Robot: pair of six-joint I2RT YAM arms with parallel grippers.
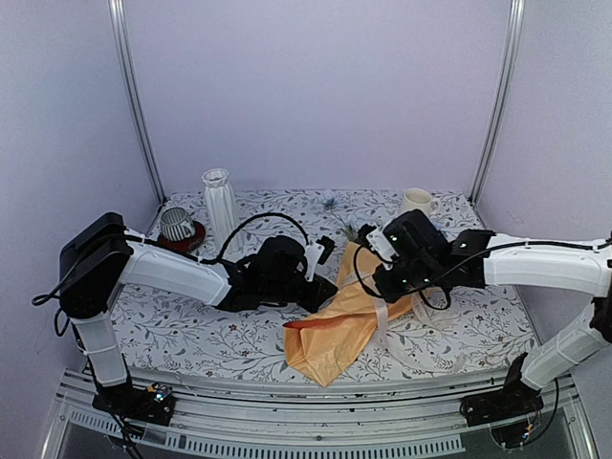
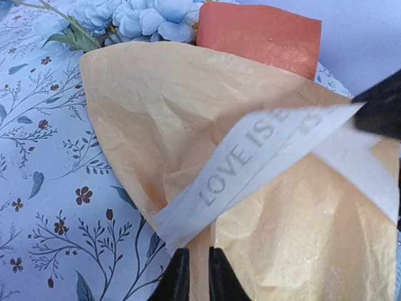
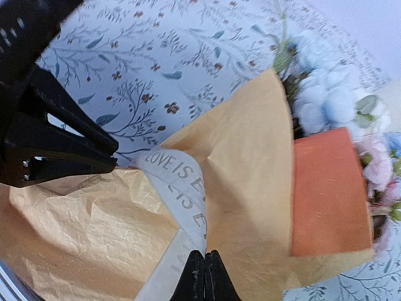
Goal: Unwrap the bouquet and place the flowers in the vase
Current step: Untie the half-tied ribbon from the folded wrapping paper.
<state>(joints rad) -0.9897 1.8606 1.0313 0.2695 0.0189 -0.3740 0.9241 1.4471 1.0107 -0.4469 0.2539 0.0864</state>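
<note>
The right gripper (image 3: 203,276) has its jaws closed on the sheer whitish printed ribbon (image 3: 183,183). The left gripper (image 2: 194,277) jaws are partly open just above the crinkly orange-paper bouquet (image 1: 349,306), which lies on the floral-patterned surface (image 1: 172,330) between the arms, well apart from the tall white ribbed ceramic vase (image 1: 220,203).

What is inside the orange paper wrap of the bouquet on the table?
Pale blue blooms and pink blooms poke out of the open end of the paper. The paper, with a ribbon across it, covers the stems.
</note>
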